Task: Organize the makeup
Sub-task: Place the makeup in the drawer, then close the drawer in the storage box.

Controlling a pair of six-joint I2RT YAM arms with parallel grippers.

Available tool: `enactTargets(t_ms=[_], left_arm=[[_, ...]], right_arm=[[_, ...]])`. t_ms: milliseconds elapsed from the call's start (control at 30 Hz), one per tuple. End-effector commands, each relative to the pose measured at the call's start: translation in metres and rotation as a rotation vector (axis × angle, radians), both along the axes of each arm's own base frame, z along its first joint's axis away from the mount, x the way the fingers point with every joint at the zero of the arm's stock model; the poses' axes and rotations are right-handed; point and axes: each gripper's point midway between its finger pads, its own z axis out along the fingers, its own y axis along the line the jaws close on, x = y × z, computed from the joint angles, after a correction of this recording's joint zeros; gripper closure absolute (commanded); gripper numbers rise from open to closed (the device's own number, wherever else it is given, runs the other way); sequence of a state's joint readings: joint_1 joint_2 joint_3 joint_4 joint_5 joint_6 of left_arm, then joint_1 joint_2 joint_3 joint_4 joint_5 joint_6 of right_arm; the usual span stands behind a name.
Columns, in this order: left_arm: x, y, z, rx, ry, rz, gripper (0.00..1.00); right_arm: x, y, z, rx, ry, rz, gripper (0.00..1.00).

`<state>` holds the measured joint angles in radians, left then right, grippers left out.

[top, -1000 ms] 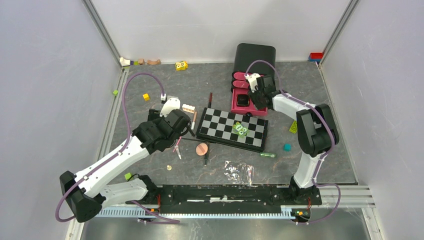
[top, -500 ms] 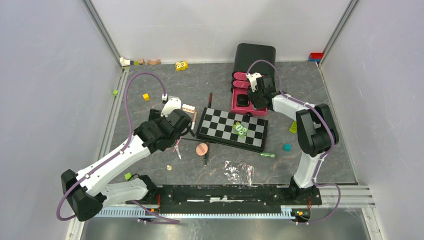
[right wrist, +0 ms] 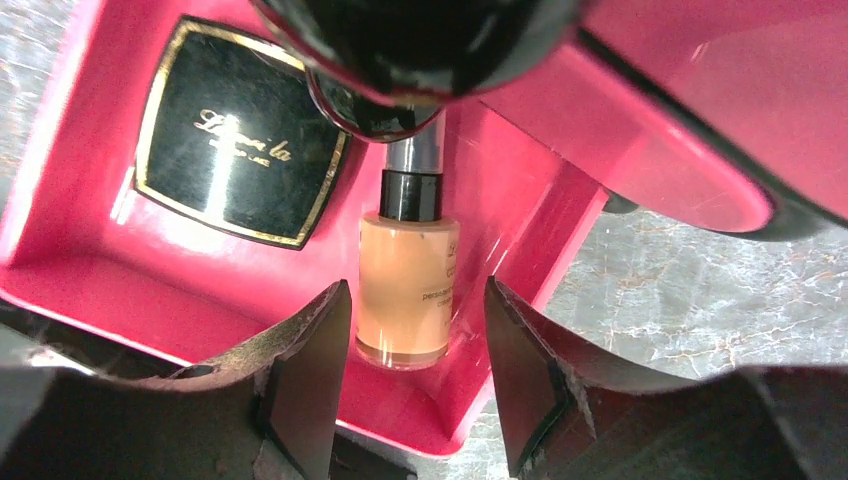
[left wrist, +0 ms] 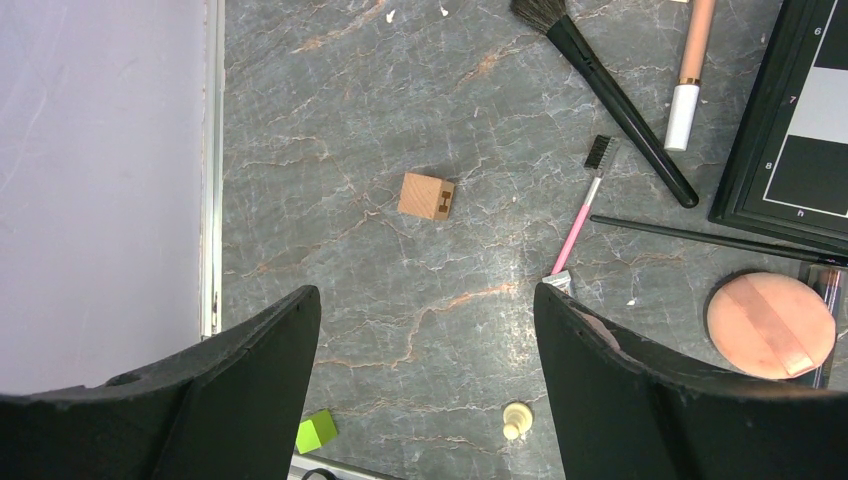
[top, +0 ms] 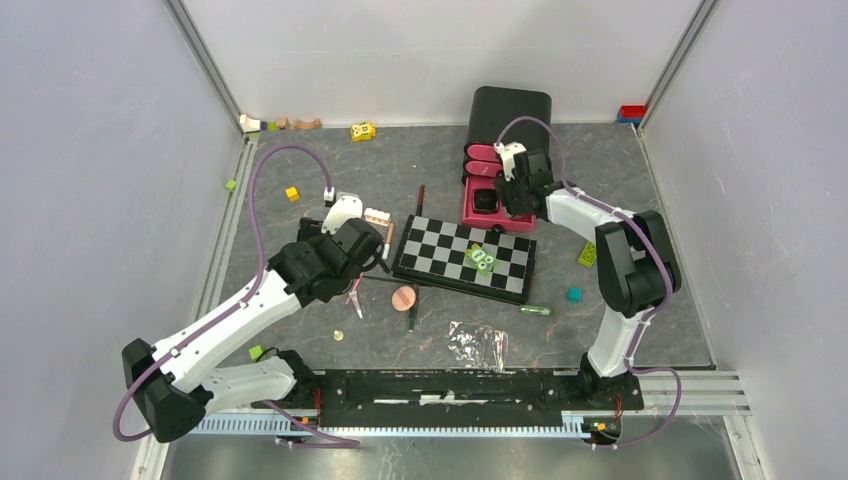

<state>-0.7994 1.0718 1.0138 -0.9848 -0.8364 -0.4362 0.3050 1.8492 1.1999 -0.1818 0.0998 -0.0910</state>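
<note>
Two claws are standing spread. The right gripper (right wrist: 415, 288) is straddling a peach foundation bottle (right wrist: 405, 270) lying in the pink tray (right wrist: 90, 290), close to its wall, beside the black compact (right wrist: 240, 145). The left gripper (left wrist: 425, 300) is hovering over open table (left wrist: 400, 90) around a wooden cube (left wrist: 427, 195). The brush (left wrist: 620, 110), pink-handled brush (left wrist: 578, 215) and puff (left wrist: 770, 325) are crowding the chequered board (left wrist: 800, 120) edge.

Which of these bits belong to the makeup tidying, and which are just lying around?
Makeup job: black brush, peach puff, pink-handled brush, black compact, foundation bottle, pink case.
Lying about: chequered board, wooden cube, green block, yellow toy.
</note>
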Motion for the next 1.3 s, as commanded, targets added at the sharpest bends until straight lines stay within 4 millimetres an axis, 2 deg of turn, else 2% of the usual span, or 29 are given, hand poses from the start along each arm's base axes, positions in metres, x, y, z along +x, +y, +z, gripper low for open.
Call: enactTargets(t_ms=[0,233,367,533,700,833,1000,1267], left_arm=[[0.006,0.0,0.006,-0.024,-0.051,0.034,0.16],[0.007,-0.001,0.006,-0.024,-0.052,0.034,0.16],[0.007,-0.001,0.005,-0.024,-0.05,0.034,0.16],[0.007,-0.001,0.005,-0.024,-0.05,0.034,0.16],[0.007,-0.004,0.008,-0.052,-0.053,0.029,0.16],[0.009,-0.012,0.016,-0.089,-0.054,0.011,0.16],[0.016,-0.017,0.031,-0.098,-0.088,-0.006,0.16],[0.024,-0.018,0.012,-0.008,-0.059,-0.019,0.17]], right_arm=[[0.007,0.009,0.056,0.087,-0.122,-0.009,0.42],[-0.008,0.014,0.087,0.198,-0.185,-0.042,0.42],[-0.02,0.016,0.096,0.285,-0.221,-0.09,0.42],[-0.041,0.023,0.097,0.439,-0.276,-0.137,0.42],[-0.063,0.037,0.087,0.586,-0.255,-0.191,0.41],[-0.071,0.048,0.071,0.595,-0.181,-0.225,0.42],[-0.075,0.05,0.045,0.582,-0.105,-0.281,0.44],[-0.074,0.052,0.025,0.552,-0.056,-0.316,0.47]])
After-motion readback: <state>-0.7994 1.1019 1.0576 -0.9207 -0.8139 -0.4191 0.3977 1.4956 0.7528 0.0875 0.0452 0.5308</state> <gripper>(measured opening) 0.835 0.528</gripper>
